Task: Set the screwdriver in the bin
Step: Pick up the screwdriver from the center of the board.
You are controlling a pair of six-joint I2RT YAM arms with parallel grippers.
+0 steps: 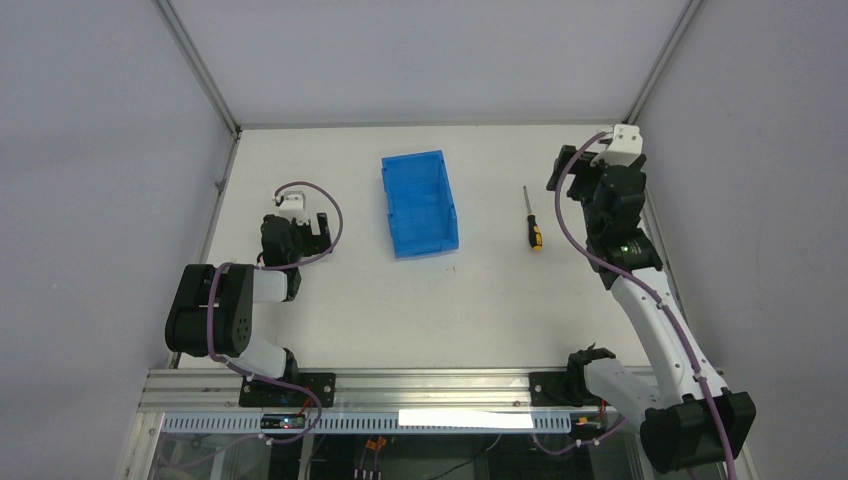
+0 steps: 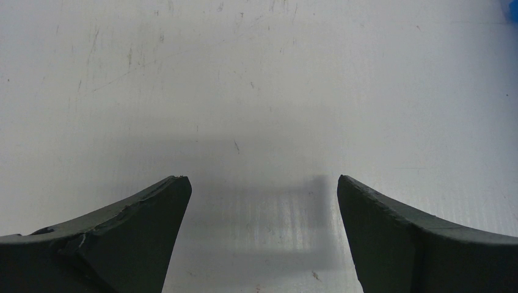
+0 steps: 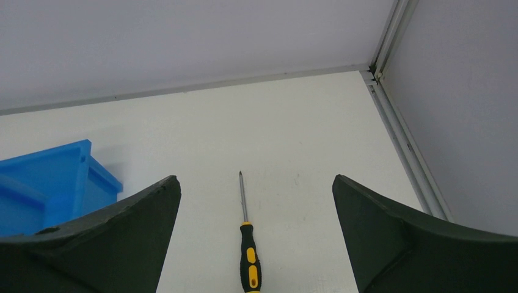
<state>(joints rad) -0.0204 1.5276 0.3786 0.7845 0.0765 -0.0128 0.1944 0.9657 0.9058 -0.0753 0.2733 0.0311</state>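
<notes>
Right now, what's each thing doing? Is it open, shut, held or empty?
bin: upright, looks empty.
screwdriver: lying flat on the table, outside the bin, not held.
left gripper: open, holding nothing.
right gripper: open, holding nothing.
</notes>
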